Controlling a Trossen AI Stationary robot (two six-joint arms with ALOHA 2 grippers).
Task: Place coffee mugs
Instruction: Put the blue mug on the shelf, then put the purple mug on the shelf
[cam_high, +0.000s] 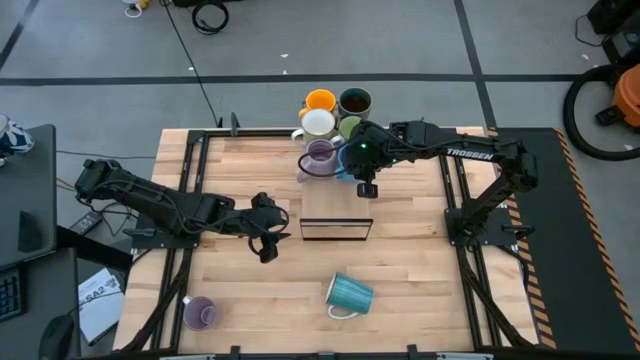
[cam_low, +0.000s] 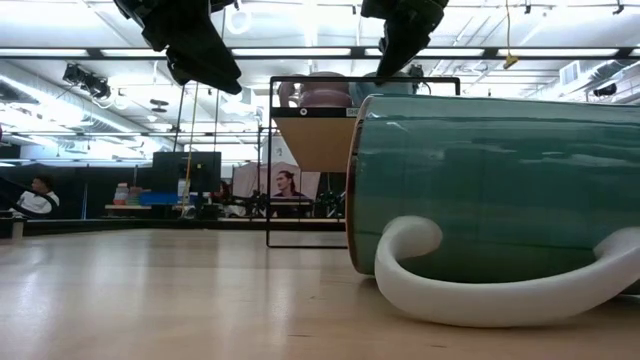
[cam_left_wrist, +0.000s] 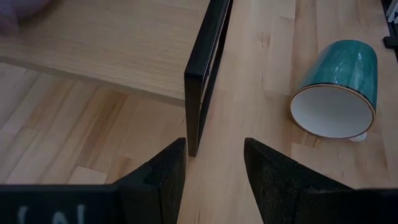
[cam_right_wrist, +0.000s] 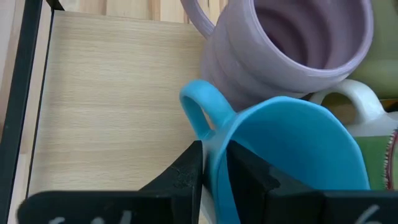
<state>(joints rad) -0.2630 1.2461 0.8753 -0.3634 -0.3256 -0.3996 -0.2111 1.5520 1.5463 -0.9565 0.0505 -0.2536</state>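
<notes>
Blue mug (cam_right_wrist: 292, 155) sits on the wooden shelf (cam_right_wrist: 106, 93), its rim between the fingers of the right gripper (cam_right_wrist: 214, 180), which clasp it only loosely. Lilac mug (cam_right_wrist: 286, 43) touches it just beyond. Left gripper (cam_left_wrist: 214, 177) waits unclenched, holding nothing, with a tipped teal mug (cam_left_wrist: 339, 87) ahead.

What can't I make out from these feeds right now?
- Bright blue ceramic mug: the right pincer straddles its rim; the bottom edge of the right wrist view cuts off the base.
- Lilac ceramic mug on the wooden shelf: mostly visible in the low view, left of the big ribbed teal mug.
- Left pincer: open, nothing between.
</notes>
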